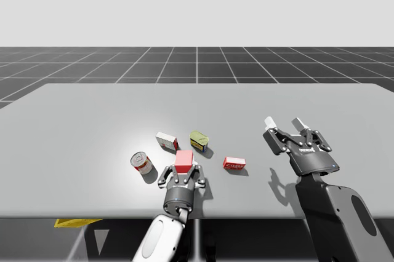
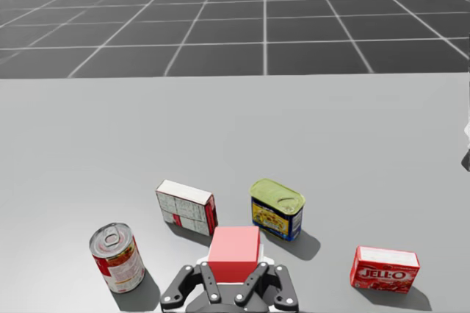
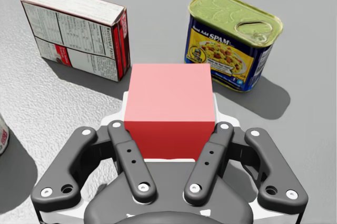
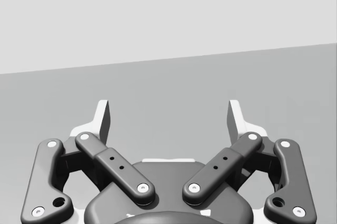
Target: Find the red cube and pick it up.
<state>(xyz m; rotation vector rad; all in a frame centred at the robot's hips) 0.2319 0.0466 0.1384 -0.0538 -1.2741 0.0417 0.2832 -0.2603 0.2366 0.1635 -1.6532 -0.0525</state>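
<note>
Left wrist view: smooth red cube (image 3: 169,95) clamped by left gripper (image 3: 170,109) jaws.

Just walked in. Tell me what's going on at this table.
My left gripper is shut on the red cube, its fingers on two sides of it, low over the table. I cannot tell whether the cube is off the surface. My right gripper hangs open, holding nothing. A white-and-red box, a yellow-topped can, a round red can and a small red box stand nearby.
</note>
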